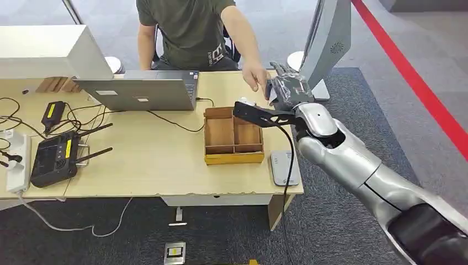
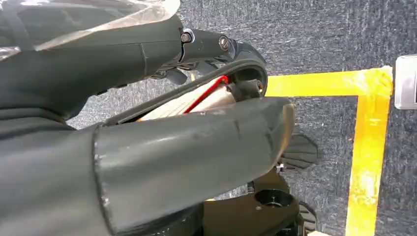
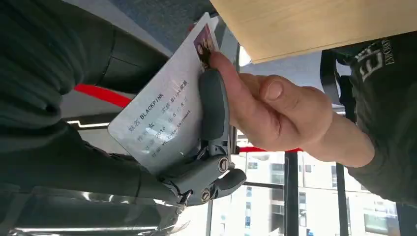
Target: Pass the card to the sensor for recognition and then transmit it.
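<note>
The right hand (image 1: 287, 91) is raised over the far right corner of the table (image 1: 154, 165), with its silver arm reaching up from the lower right. In the right wrist view this right hand (image 3: 206, 147) grips a white card (image 3: 167, 113) printed with lines of text and a small photo, its dark fingers (image 3: 212, 105) pressed across the card's face. A person's hand (image 3: 275, 115) meets it from the other side, a fingertip touching the photo end of the card. In the head view that person's hand (image 1: 255, 74) sits just beside the robot's, belonging to a person in a dark green shirt (image 1: 187, 27) seated behind the table.

The left hand (image 2: 147, 147) hangs over dark carpet marked with yellow tape (image 2: 366, 147); whether it is open or closed I cannot tell.

On the table, a wooden divided tray (image 1: 233, 136) stands near the right hand, a flat grey sensor pad (image 1: 284, 168) lies at the near right edge, a grey laptop (image 1: 143, 91) sits toward the back, and a black controller with antennas (image 1: 55, 157) rests at the left
</note>
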`<action>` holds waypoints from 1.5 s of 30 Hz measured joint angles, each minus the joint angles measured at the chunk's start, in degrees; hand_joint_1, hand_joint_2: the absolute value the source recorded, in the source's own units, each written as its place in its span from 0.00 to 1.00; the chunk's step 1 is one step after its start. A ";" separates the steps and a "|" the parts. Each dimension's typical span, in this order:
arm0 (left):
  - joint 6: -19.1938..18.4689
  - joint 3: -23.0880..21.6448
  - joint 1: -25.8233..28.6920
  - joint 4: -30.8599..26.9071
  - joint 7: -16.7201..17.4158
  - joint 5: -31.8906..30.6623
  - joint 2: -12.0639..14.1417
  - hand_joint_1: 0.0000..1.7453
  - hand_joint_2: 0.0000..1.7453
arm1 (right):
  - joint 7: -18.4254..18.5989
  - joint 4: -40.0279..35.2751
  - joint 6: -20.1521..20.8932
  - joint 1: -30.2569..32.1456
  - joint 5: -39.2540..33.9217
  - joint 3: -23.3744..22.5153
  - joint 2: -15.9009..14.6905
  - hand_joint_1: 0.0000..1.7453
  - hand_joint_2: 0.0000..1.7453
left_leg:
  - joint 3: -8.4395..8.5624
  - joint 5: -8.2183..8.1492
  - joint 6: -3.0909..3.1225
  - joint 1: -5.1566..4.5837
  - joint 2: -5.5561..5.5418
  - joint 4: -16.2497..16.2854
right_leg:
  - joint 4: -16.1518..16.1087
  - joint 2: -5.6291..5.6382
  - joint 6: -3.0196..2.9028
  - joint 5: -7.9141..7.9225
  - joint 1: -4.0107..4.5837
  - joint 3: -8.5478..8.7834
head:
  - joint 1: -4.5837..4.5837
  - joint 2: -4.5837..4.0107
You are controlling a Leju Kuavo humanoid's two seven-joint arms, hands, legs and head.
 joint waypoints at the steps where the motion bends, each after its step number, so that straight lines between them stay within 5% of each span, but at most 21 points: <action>1: -0.04 -0.04 -0.06 0.00 -0.07 -0.16 0.00 0.00 0.00 | -0.07 0.00 -0.29 0.00 0.00 0.04 0.13 1.00 1.00 | 0.00 0.00 0.00 0.00 0.00 0.00 | 0.00 0.00 0.00 0.00 0.00 0.00 | 0.00 0.00; 3: -0.04 -0.31 -0.16 0.00 -0.06 -0.31 -0.02 0.00 0.00 | -0.15 0.00 -0.74 -0.01 -0.18 0.13 0.24 1.00 1.00 | 0.00 0.00 0.00 0.00 0.00 0.00 | 0.00 0.00 0.00 0.00 0.00 0.00 | 0.00 0.00; 4: -0.04 -0.42 -0.18 0.00 -0.06 -0.33 -0.02 0.00 0.00 | -0.15 0.00 -0.79 -0.01 -0.20 0.17 0.24 0.00 1.00 | 0.00 0.00 0.00 0.00 0.00 0.00 | 0.00 0.00 0.00 0.00 0.00 0.00 | 0.00 0.00; 5: -0.04 -0.46 -0.19 0.00 -0.06 -0.33 -0.02 0.00 0.00 | -0.15 0.00 -0.83 -0.01 -0.24 0.24 0.26 0.00 0.00 | 0.00 0.00 0.00 0.00 0.00 0.00 | 0.00 0.00 0.00 0.00 0.00 0.00 | 0.00 0.02; 28: 0.28 -0.94 0.02 0.00 -0.48 1.22 -0.04 0.00 0.00 | -0.90 -0.46 -6.84 0.87 3.47 0.26 0.37 0.00 0.00 | 0.07 0.00 0.00 0.00 0.01 0.02 | -0.03 0.00 0.00 0.01 0.00 0.00 | 0.00 0.00; 34: 1.27 -0.92 1.24 0.00 -1.46 2.46 0.00 0.00 0.00 | 1.02 -9.09 -11.32 9.34 0.29 -3.86 -3.97 0.00 0.00 | 0.10 -0.03 0.02 -0.01 0.02 0.02 | -0.05 0.03 0.01 -0.01 -0.01 0.03 | -0.04 0.02; 45: 1.49 -0.94 2.27 0.02 -2.95 3.47 0.48 0.00 0.00 | 1.88 -23.17 -11.74 21.47 0.20 -9.05 -9.25 0.00 0.00 | 0.13 -0.08 -0.02 0.01 0.09 -0.01 | -0.05 0.13 -0.01 0.00 0.01 0.06 | -0.04 0.02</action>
